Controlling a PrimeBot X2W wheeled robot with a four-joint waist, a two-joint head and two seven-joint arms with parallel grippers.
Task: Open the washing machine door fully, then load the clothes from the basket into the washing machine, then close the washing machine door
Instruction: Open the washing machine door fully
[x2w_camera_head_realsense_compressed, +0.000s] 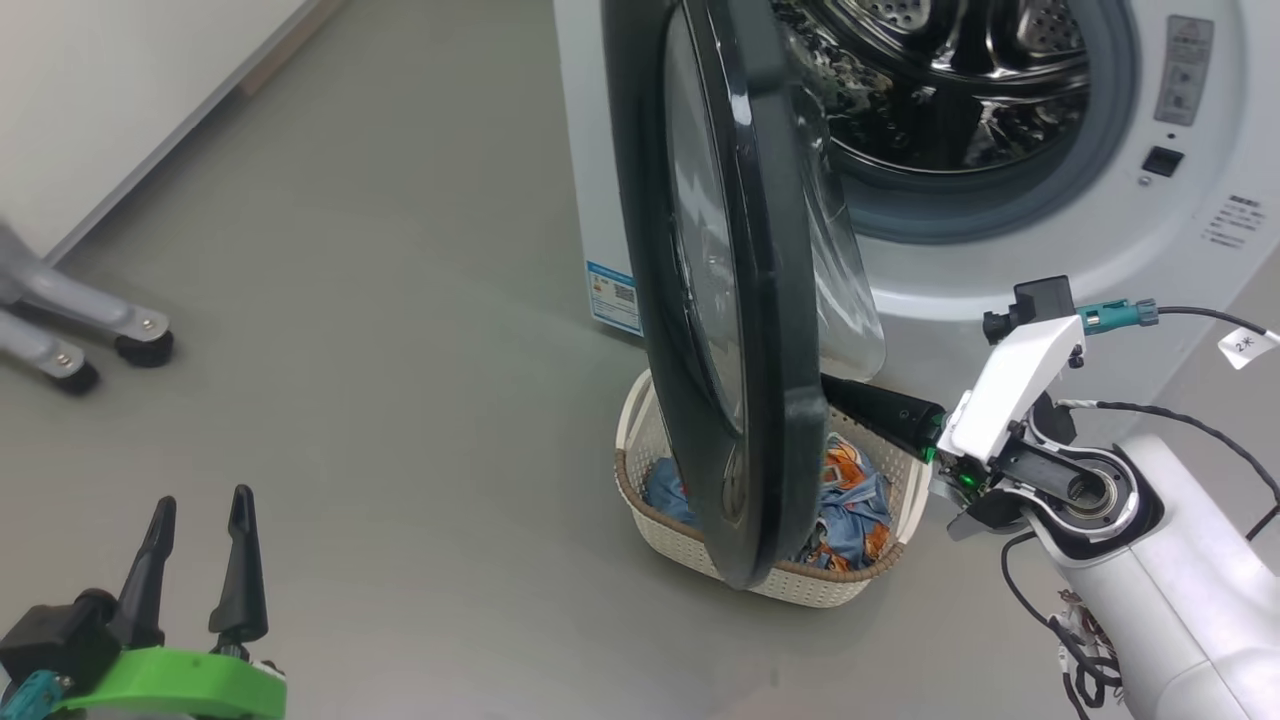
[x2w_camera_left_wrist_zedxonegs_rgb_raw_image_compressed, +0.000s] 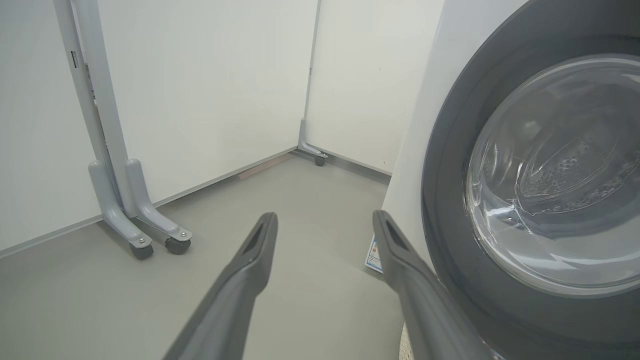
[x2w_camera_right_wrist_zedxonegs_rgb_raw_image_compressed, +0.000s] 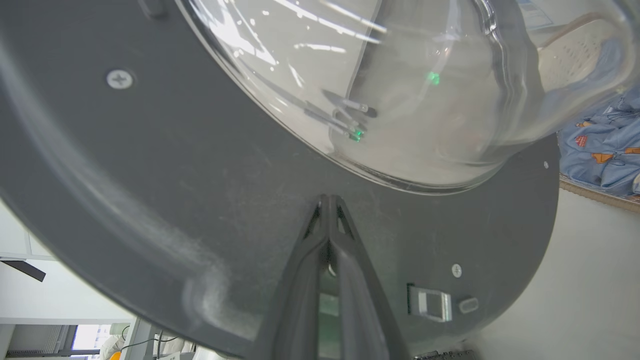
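— So, about the door (x2w_camera_head_realsense_compressed: 770, 330)?
— Swung out from the washing machine (x2w_camera_head_realsense_compressed: 1000, 290), seen nearly edge-on in the head view, with the steel drum (x2w_camera_head_realsense_compressed: 960, 90) in sight behind it. Hangs with the lower rim just over the basket (x2w_camera_head_realsense_compressed: 660, 530).
— And the basket?
— Down on the floor (x2w_camera_head_realsense_compressed: 400, 350), just before the front of the machine, under the door. Holds the clothes (x2w_camera_head_realsense_compressed: 850, 500), blue with orange patches, partly hidden by the black rim.
— Now the right pincer (x2w_camera_right_wrist_zedxonegs_rgb_raw_image_compressed: 328, 200)?
— Clenched, fingers pressed together, nothing between them. Reaches in behind the door, above the basket. Rests with the tips against the dark inner face, just under the glass bulge and near a small metal latch (x2w_camera_right_wrist_zedxonegs_rgb_raw_image_compressed: 430, 305).
— Really touching?
— Looks so in the right wrist view; hard to tell for sure.
— And the left pincer (x2w_camera_head_realsense_compressed: 203, 500)?
— Released, fingers wide apart, holding nothing. Low at the left, over the floor, well apart from the basket. Points, in the left wrist view, past the outer side of the door toward white wall panels (x2w_camera_left_wrist_zedxonegs_rgb_raw_image_compressed: 200, 90) and a grey stand on wheels (x2w_camera_left_wrist_zedxonegs_rgb_raw_image_compressed: 150, 235).
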